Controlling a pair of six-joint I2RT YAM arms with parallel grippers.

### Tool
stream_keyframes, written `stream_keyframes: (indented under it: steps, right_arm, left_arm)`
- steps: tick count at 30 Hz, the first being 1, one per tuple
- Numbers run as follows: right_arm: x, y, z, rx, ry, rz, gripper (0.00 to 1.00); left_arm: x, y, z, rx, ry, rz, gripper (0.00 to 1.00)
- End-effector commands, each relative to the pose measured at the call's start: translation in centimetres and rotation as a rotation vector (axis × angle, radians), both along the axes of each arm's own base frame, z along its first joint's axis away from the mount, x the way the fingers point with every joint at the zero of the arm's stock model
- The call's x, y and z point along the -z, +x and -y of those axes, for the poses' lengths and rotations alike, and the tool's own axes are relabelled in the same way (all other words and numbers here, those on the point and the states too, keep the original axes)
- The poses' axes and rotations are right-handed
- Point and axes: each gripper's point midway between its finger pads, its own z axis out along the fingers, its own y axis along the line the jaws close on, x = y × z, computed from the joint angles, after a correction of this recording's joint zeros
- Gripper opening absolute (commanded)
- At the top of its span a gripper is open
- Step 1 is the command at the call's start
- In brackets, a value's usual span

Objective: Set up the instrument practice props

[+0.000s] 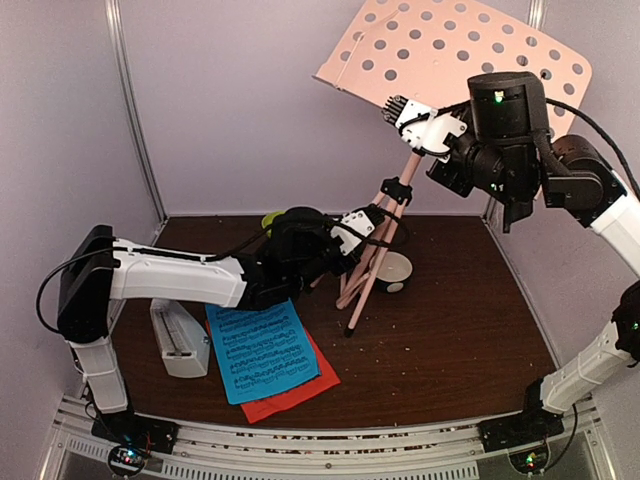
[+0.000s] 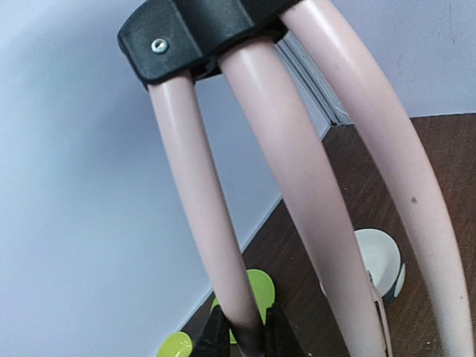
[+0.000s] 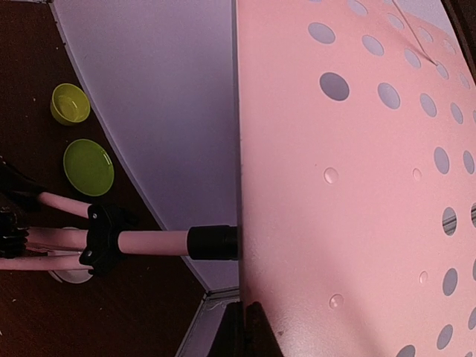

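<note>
The pale pink perforated music stand (image 1: 460,55) is held tilted above the table, its tripod legs (image 1: 368,268) partly spread and touching the brown tabletop. My left gripper (image 1: 374,224) is shut on one leg (image 2: 199,223) just below the black collar (image 2: 190,37); the jaws (image 2: 247,327) pinch the tube. My right gripper (image 1: 396,108) is shut on the lower edge of the stand's desk (image 3: 357,186), with the fingertips (image 3: 244,306) clamping the thin rim. A blue sheet-music page (image 1: 262,350) lies over a red one (image 1: 305,388) near the front. The white metronome (image 1: 178,338) lies on its side to their left.
A small white bowl with a dark rim (image 1: 396,272) sits right behind the stand's feet. A green plate (image 3: 88,166) and a green bowl (image 3: 70,103) stand by the back wall, mostly hidden by my left arm in the top view. Grey walls close the sides and back.
</note>
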Motion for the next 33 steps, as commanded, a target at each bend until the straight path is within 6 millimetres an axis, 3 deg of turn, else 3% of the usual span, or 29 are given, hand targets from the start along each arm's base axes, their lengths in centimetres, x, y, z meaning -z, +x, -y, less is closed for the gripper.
stream_keyframes:
  steps: [1, 6, 11, 17, 26, 33]
  right_arm:
    - [-10.6, -2.1, 4.6, 0.039, 0.313, 0.213, 0.00]
    - [-11.5, -2.4, 3.3, 0.011, 0.250, 0.237, 0.00]
    - [-11.5, -2.3, 0.9, -0.014, 0.153, 0.250, 0.00]
    - [-11.5, -2.1, -0.8, -0.046, 0.152, 0.251, 0.00]
    - [-9.4, -1.7, -4.6, -0.101, 0.134, 0.237, 0.00]
    - [-7.4, -1.3, -5.7, -0.109, 0.121, 0.218, 0.00]
  left_arm:
    - [-0.5, -0.3, 0.2, 0.021, 0.163, 0.226, 0.00]
    - [-0.7, 0.5, 0.0, -0.043, 0.174, 0.323, 0.00]
    - [0.7, 1.5, -0.3, -0.112, 0.151, 0.313, 0.00]
    - [1.7, 1.9, -2.6, -0.226, 0.150, 0.360, 0.00]
    - [2.8, 2.0, -4.3, -0.274, 0.119, 0.340, 0.00]
    - [3.3, 1.5, -5.2, -0.274, 0.123, 0.332, 0.00]
